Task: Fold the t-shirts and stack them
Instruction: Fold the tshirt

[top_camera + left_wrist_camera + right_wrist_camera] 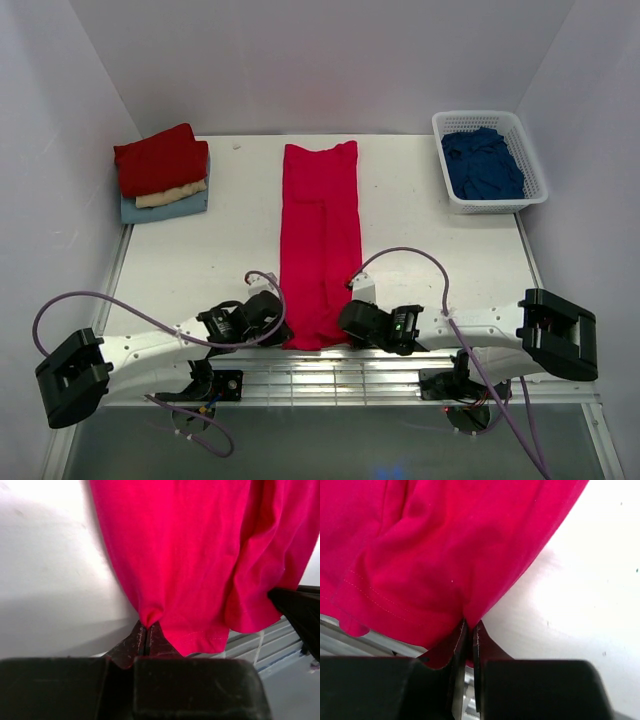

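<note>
A bright crimson t-shirt [320, 240] lies folded into a long narrow strip down the middle of the table, its near end at the table's front edge. My left gripper [283, 330] is shut on the near left corner of that shirt [200, 560]; the cloth bunches into the closed jaws at my left gripper [148, 626]. My right gripper [345, 322] is shut on the near right corner, the crimson shirt [445, 550] pinched at my right gripper [470, 625]. At the back left sits a stack of folded shirts: dark red [160, 160] over cream [172, 195] over pale blue [165, 208].
A white lattice basket [490, 203] at the back right holds a crumpled navy shirt [483, 165]. White walls close in the table on three sides. A metal grille [330, 375] runs along the near edge between the arm bases.
</note>
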